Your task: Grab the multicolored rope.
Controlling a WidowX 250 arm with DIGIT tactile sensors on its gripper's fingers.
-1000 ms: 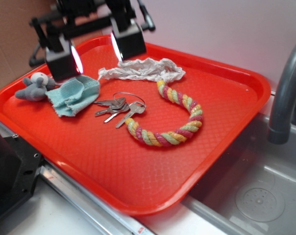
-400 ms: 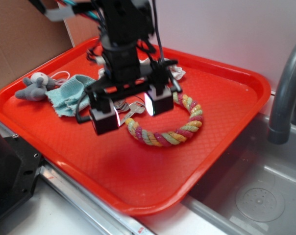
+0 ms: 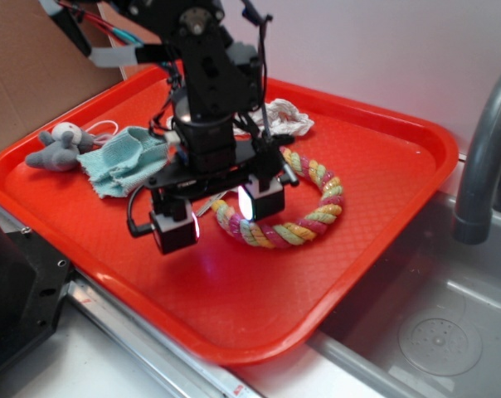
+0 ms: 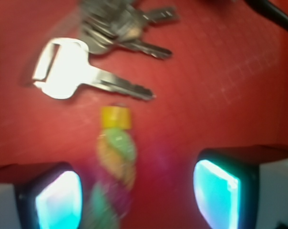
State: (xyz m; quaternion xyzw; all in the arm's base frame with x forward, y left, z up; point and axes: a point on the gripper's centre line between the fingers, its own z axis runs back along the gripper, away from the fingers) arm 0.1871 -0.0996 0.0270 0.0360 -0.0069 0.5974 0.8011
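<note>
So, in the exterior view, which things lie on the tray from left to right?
Grey plush toy → blue cloth → gripper → rope. Keys are hidden behind the arm; the white paper overlaps, so I leave it out.

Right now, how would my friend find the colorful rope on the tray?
Look at the big red tray beside the sink. Near its middle, under the gripper, the multicolored rope lies curled. It is thick and twisted in pink, yellow and green, unlike the crumpled white paper behind it.
</note>
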